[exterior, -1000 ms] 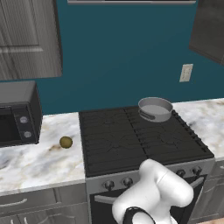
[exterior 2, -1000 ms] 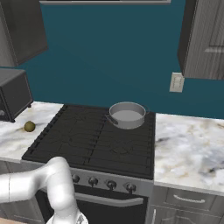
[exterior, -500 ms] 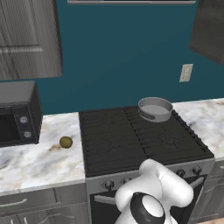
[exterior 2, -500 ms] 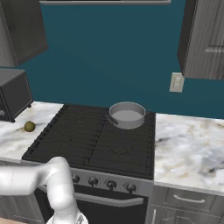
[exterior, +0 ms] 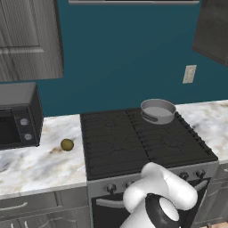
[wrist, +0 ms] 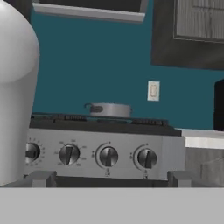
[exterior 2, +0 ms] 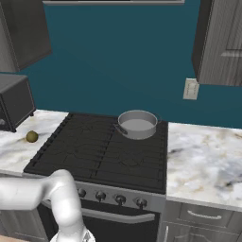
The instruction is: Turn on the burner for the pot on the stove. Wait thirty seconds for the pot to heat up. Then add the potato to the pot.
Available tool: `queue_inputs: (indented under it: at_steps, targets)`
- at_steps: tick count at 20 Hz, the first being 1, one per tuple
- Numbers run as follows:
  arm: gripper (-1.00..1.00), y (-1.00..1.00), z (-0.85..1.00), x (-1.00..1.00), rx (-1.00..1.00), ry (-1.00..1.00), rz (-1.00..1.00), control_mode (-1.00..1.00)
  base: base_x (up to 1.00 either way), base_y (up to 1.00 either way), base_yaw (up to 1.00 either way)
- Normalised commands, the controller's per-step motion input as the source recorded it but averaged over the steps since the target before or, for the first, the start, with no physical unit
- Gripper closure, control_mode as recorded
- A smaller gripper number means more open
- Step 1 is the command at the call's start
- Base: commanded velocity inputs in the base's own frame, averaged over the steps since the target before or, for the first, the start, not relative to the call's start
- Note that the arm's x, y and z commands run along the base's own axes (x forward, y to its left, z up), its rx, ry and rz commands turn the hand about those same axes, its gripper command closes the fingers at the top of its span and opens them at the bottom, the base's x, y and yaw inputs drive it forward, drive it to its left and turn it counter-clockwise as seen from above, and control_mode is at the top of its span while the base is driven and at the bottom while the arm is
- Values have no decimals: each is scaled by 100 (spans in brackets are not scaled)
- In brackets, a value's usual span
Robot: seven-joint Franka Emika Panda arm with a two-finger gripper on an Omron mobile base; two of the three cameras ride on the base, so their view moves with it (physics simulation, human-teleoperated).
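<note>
Knobs lined up ahead, nothing turned on yet by the look of it.

Left base view: the pot (exterior: 158, 110) is seen on the back right burner of the stove (exterior: 142, 142), and the potato (exterior: 67, 144) is parked on the bench (exterior: 35, 164) left of the stove, near the microwave (exterior: 18, 116), well apart from the pot. Right base view: same layout, pot (exterior 2: 137, 124) at the back, potato (exterior 2: 31, 136) far left, knobs (exterior 2: 120, 199) strung along the front panel with the arm low in front of them. Hand view: the jaws (wrist: 111, 178) are spread wide with nothing between them, held low and level with the panel; the knobs (wrist: 108, 156) lie straight ahead and a touch above the tips, with the pot (wrist: 109, 109) seen beyond and higher. Which knob feeds the pot's burner can't be told, so that's the pick the next move probably hangs on.
</note>
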Motion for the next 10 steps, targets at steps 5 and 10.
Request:
queue_inputs:
  at_steps: [5,10]
  targets:
    - [-100,0,0,22,0,-5,0,-100,0,0,0]
    - [-100,0,-1,23,0,1,0,-100,0,0,0]
